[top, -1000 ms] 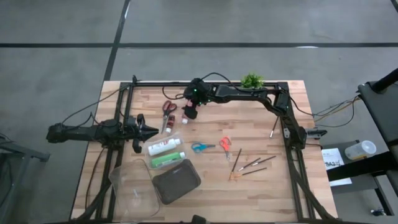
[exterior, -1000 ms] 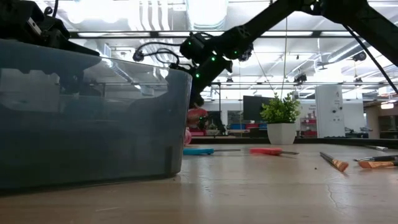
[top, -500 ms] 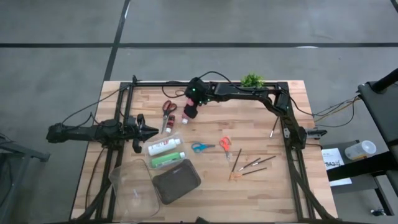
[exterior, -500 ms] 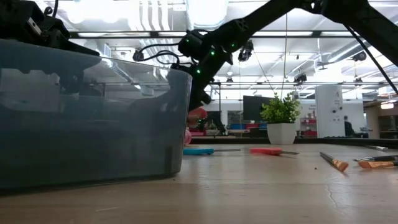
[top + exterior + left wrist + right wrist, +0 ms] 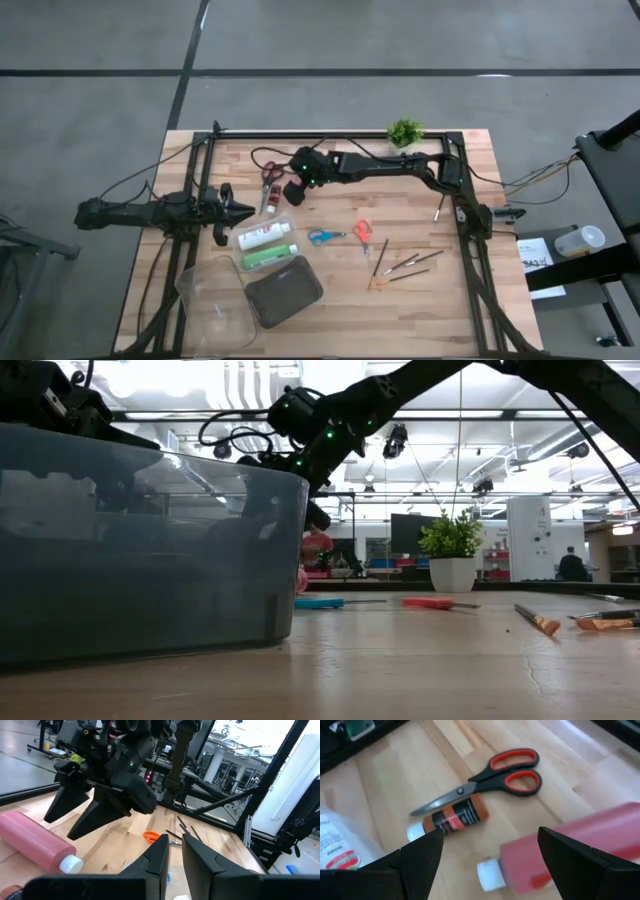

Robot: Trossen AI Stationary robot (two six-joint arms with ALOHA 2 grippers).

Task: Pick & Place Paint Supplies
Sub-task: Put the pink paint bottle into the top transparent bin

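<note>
Two hands: right hand (image 5: 291, 192) spread wide, empty, over red paint tube (image 5: 580, 845) at bench (image 5: 420, 300) 11 o'clock; left hand (image 5: 243, 210) nearly clenched, empty, at 9.

Right arm is stretched way out across the far side of the table, forearm nearly level, wrist tipped down at the end. The right gripper (image 5: 293, 192) hangs low over the boards with its two dark fingers (image 5: 420, 857) spread wide, nothing clamped between them. Left arm just lies flat along its own side, the left gripper (image 5: 243, 210) pointing inward, fingers (image 5: 159, 857) almost together with a thin gap.
</note>
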